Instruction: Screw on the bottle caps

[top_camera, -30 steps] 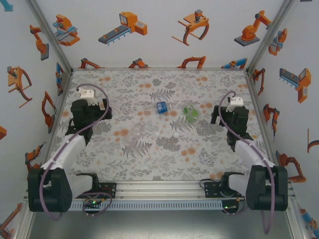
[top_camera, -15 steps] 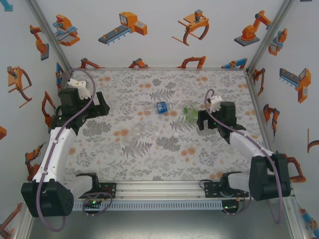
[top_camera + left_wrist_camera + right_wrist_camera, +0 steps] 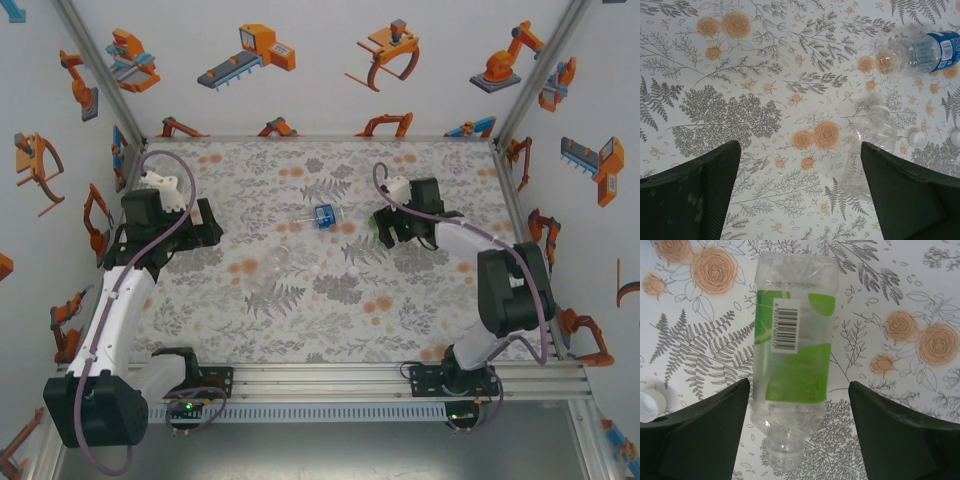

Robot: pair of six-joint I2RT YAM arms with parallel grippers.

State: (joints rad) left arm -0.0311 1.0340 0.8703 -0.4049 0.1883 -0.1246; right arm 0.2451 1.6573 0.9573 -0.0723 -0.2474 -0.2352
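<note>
While astride green bottle (image 3: 792, 355), R end effector (image 3: 797, 386), w/ cap (image 3: 651, 402) alongside.

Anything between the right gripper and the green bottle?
Nothing visible. In the right wrist view the green bottle lies on its side, uncapped, framed by the fingers of the open right gripper. One white cap sits off to the side, outside the fingers.

Green-label bottle (image 3: 792, 355): clear glossy plastic, crinkled, w/ smooth printed label. Cap (image 3: 916, 138): white smooth plastic. Table cover (image 3: 740, 60): matt floral print. Left fingers (image 3: 695, 195): dark, matt, finely textured.
</note>
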